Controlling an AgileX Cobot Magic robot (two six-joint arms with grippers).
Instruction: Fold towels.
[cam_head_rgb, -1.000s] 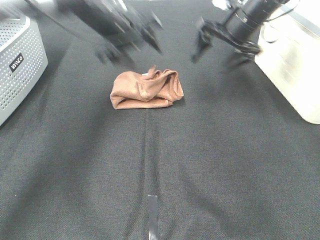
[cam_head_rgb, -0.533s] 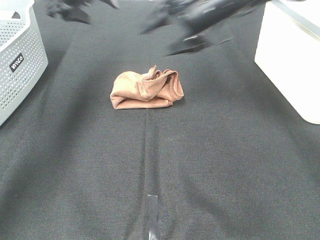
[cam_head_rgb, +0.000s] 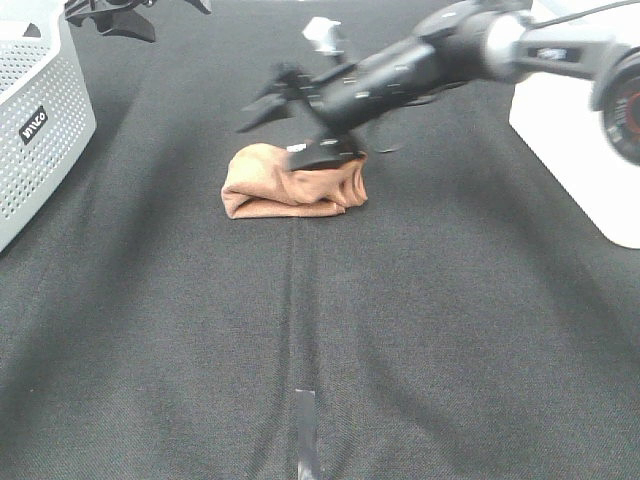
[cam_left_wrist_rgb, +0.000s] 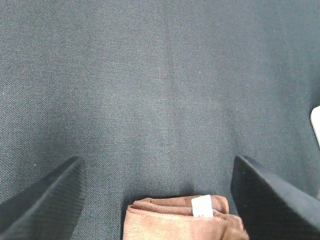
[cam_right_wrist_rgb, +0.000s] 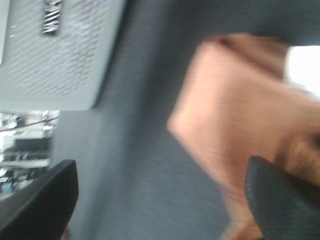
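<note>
The reddish-brown towel lies bunched in a loose lump on the black cloth, at the middle of the far half. My right gripper has reached across the middle and hangs open right over the towel's far top edge, its lower finger at the fabric. The right wrist view shows the blurred towel between the open fingers. My left gripper is at the far left, open and empty. In its wrist view the towel's edge and white tag show between the fingers.
A grey perforated basket stands at the left edge; it also shows in the right wrist view. A white box stands at the right edge. A strip of tape marks the cloth near the front.
My right arm has swung from the far right, leftward and down onto the towel. My left arm has drawn back to the far left corner. The towel has stayed in place.
</note>
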